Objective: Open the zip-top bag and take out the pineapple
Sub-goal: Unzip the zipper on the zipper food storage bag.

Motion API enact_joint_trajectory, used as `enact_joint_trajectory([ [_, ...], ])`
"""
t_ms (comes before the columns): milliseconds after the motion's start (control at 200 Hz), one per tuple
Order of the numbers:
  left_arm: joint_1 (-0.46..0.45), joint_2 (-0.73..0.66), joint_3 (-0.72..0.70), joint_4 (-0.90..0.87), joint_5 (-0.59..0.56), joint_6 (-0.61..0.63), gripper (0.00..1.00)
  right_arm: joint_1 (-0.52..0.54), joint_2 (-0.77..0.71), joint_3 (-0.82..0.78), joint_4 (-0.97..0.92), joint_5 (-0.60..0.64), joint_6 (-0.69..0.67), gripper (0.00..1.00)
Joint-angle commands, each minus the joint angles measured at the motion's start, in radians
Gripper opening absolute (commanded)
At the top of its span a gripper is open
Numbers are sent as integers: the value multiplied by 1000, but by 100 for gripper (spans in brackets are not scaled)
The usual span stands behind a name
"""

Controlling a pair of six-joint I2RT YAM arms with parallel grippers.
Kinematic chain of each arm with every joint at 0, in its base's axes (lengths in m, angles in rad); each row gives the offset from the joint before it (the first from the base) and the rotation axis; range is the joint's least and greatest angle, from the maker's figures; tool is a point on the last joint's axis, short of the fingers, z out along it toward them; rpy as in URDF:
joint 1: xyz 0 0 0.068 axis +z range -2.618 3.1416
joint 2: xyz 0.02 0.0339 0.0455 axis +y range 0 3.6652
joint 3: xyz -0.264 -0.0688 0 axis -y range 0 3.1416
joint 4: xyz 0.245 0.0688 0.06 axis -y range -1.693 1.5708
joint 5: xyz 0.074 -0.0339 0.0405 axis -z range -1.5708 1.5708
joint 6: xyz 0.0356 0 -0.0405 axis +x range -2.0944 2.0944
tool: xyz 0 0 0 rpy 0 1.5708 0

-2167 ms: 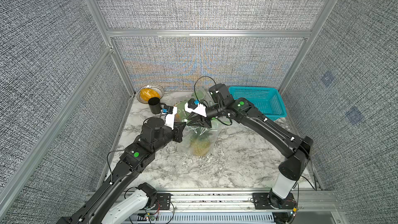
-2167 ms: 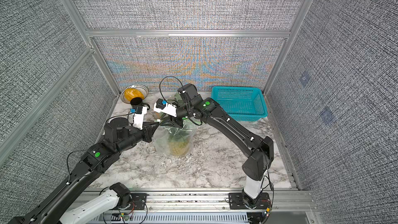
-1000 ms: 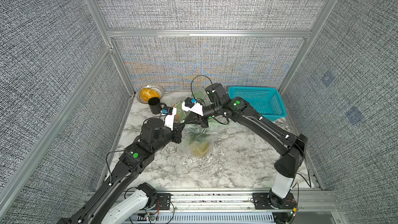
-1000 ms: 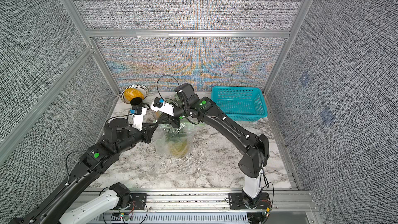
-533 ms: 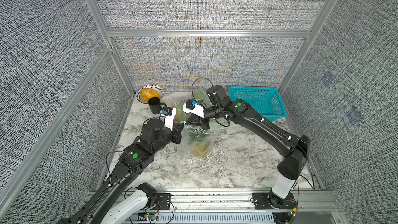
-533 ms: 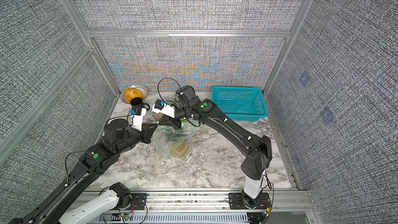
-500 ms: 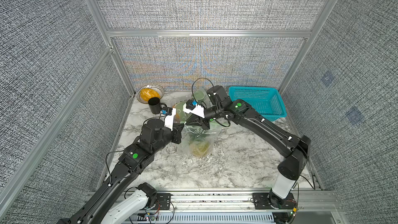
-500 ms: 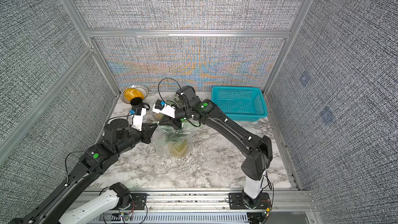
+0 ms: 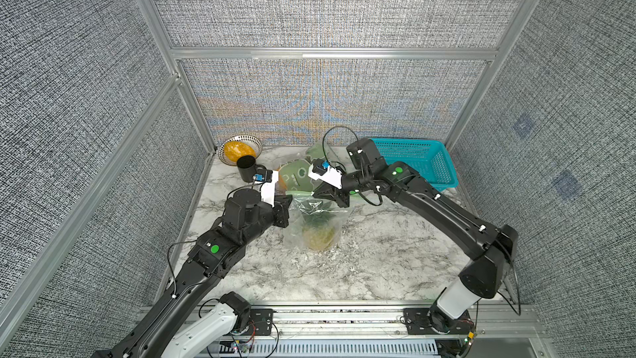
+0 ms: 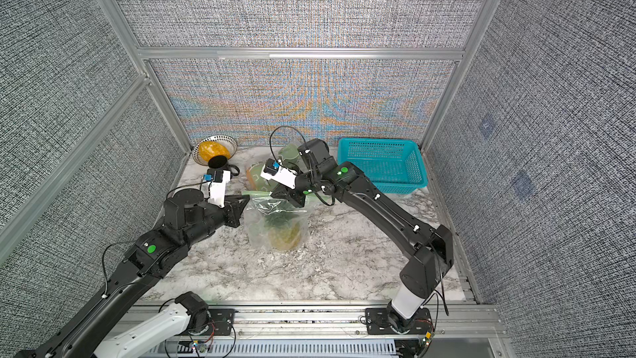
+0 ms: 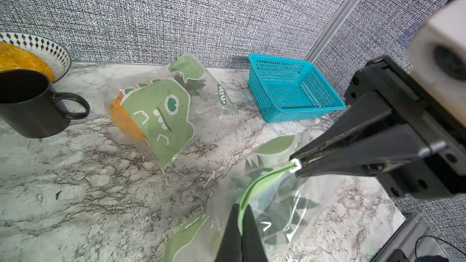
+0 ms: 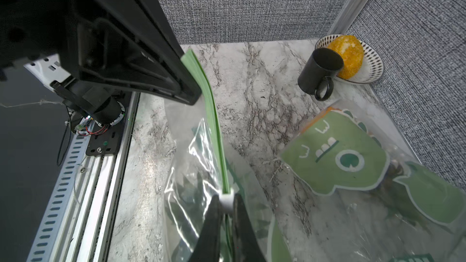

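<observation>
Both arms are on the zip-top bag (image 9: 309, 211), which stands mouth up in the middle of the surface (image 9: 378, 256). The left jaws are clamped flat on the left end of the green zip strip (image 11: 259, 181). The right jaws are pinched onto the small white slider (image 12: 226, 201) partway along the strip (a tiny target, and they have it squarely). Whether the seal between them has parted, I can't tell.

The pineapple (image 9: 318, 235) sits low inside the bag. Its yellow body looks to be resting on the surface through the film, with dark leaves pointing up toward the strip.

As for handling, the film looks thin, slick and floppy, with nothing to grip in the crinkled walls. The strip is the one stiff part, so that's the anchor, and the slider is the part to pull. The pineapple is probably where all the weight is, so the bag will likely sag and swing around it if lifted. Its leaves could snag the film on the way out. The best hold looks like the base of the crown, reached straight down through the mouth.

A second dinosaur-print bag (image 11: 161, 114) lies just beyond. A black mug (image 11: 27, 107) is at the far left and a teal basket (image 11: 297, 114) at the far right, both well apart from the action.
</observation>
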Motion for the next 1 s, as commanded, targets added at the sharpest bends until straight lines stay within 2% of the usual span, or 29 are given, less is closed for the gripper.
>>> enact_joint_trajectory([
  [0,8,-6,7,8,-75,-3,0,-26,-31,-38,-54,82,6,0],
  [996,20,-7,1,-9,-89,-17,0,-268,-334,-410,-66,262,63,0],
])
